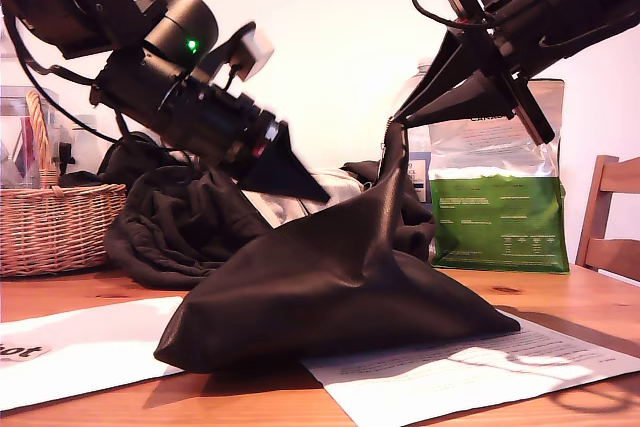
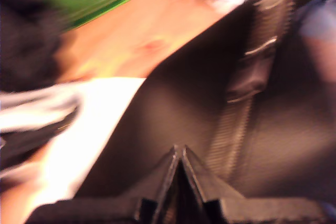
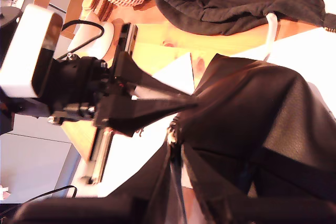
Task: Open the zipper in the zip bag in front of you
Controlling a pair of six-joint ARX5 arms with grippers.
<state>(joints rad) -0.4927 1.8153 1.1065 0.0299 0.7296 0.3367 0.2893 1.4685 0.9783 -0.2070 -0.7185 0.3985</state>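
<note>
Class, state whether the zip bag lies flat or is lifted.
Lifted: my second gripper pinches the zip bag's top corner into a peak, while its base rests on the table.

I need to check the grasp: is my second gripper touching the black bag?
Touching: the exterior view shows my second gripper pinching the bag peak.

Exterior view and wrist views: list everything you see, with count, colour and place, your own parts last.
bag: one, black, middle of the table, peak lifted
zipper: one, silvery, along the bag's edge
papers: two, white, under the bag
clothing: one heap, dark, behind the bag
basket: one, tan wicker, exterior view's left
pouch: one, green and silver, exterior view's right
chair: one, wooden, exterior view's right edge
table: one, wooden
my first gripper: black, jaws shut on the bag's slope
my second gripper: black, jaws shut on the bag's peak
</note>
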